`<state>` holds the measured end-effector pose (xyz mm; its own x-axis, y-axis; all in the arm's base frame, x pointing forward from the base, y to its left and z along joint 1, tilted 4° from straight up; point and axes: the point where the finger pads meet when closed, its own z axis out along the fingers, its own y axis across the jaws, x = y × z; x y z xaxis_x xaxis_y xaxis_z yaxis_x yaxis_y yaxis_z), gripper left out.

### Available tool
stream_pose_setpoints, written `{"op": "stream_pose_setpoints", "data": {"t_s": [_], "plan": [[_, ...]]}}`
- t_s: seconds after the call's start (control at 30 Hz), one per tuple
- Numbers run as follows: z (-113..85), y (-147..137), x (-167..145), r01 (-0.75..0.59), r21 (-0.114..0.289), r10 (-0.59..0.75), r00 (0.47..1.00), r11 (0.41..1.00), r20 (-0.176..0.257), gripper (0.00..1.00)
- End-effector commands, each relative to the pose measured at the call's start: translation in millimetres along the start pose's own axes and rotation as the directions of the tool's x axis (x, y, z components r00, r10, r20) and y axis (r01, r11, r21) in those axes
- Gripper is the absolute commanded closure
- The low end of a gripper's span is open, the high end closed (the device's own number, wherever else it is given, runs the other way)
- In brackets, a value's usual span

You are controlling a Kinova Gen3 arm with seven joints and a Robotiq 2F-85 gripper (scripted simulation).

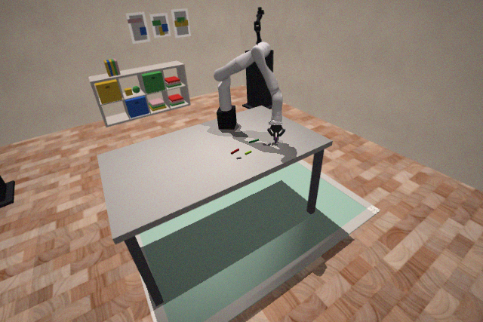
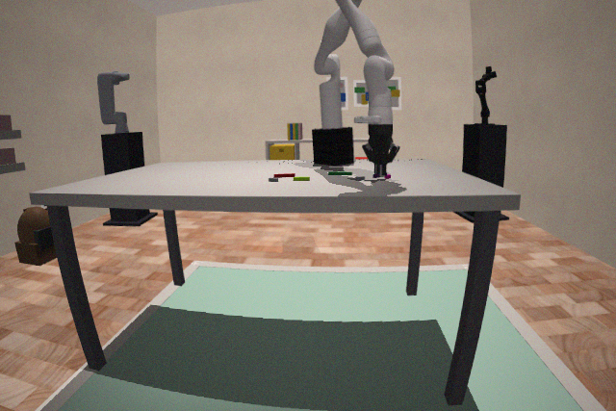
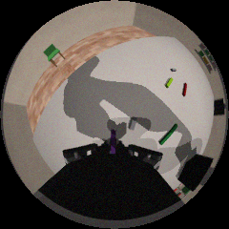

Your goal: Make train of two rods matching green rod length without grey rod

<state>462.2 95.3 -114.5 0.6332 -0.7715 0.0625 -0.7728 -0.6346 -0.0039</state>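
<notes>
Grey table [image 1: 164, 178] is carrying all the rods, the arm reaching down at its far right. Jaws are clamping a purple rod [image 3: 113, 141] inside the gripper [image 3: 113, 149] — low over the surface. In the wrist view, a grey rod [image 3: 132, 123] is lying at one o'clock, the green rod [image 3: 168, 135] at three, and lime rod [image 3: 169, 82] and red rod [image 3: 184, 89] further out at two. Magenta [image 2: 387, 176] seems just beside the fingers. No train is standing yet — purple needs its magenta partner, I judge.

White arm [image 1: 238, 65]; black gripper [image 1: 275, 136]
</notes>
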Motion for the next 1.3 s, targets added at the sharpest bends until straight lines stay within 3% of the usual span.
{"op": "stream_pose_setpoints", "data": {"t_s": [0.0,1.27], "plan": [[2.5,0.0,-0.4,0.001,-0.001,-0.001,1.000,1.000,0.000,0.95],[8.3,0.1,-0.4,0.001,-0.001,-0.001,1.000,1.000,0.000,0.95]]}}
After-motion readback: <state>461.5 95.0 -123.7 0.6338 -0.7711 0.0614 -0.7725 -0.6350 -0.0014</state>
